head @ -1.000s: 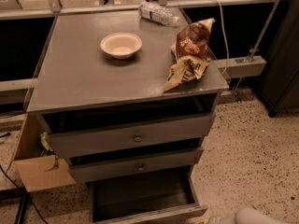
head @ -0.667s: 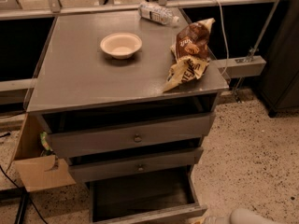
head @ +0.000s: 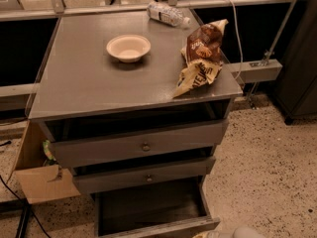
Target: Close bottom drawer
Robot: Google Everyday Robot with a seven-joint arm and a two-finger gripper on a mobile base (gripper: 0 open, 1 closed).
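- Step in hand: approach. The bottom drawer (head: pixel 148 206) is not yet closed and no contact with it is seen.
- The bottom drawer is found at the lower centre of the frame, pulled well out of the cabinet (head: pixel 99 88). Its front panel is cut by the bottom edge, so its knob is not seen.
- The gripper (head: pixel 246 232) is seen only as a pale rounded shape at the bottom edge, right of centre, just beside the drawer's right front corner. Whether it is open or closed cannot be told.
- Next move, as judged: the gripper is to be brought in front of the panel, set flat against it near the middle, and pushed straight back toward the cabinet. An off-centre push at the right corner is likely to skew the drawer on its rails.
- Drawer interior: dark, and nothing is made out inside it.
- The middle drawer (head: pixel 146 175) and top drawer (head: pixel 141 145) are each left slightly out. Their contents are hidden.
- The bowl (head: pixel 128 47), on the cabinet top at upper centre, appears empty.
- A chip bag (head: pixel 203 56) is laid at the right edge of the top, its tip just short of the front edge. A water bottle (head: pixel 168 14) is laid on its side at the back.
- In the cardboard box (head: pixel 44 182) at lower left, something green is glimpsed but not identified.
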